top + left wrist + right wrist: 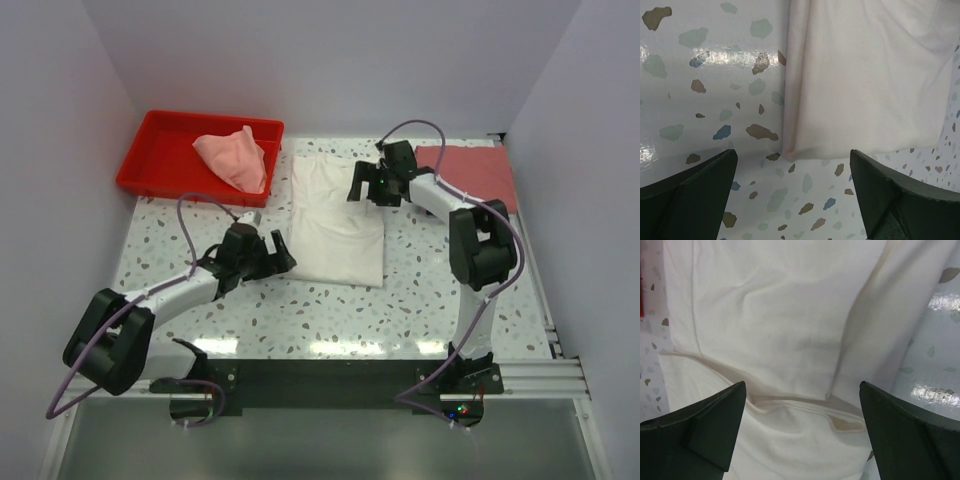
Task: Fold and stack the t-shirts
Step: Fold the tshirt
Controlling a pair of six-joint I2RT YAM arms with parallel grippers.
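Observation:
A white t-shirt (335, 225) lies folded into a long panel in the middle of the table; no print shows. A pale pink t-shirt (235, 157) sits crumpled in the red tray (160, 150). A dusty-red t-shirt (478, 170) lies flat at the far right. My left gripper (277, 256) is open by the white shirt's near-left corner (790, 150), nothing between its fingers (695, 195). Over the shirt's far right part hovers my right gripper (368, 186), open, with a hem fold (805, 407) of the white cloth below it.
The red tray stands at the far left corner. White walls close the table at left, back and right. A metal rail (520, 375) runs along the near edge by the arm bases.

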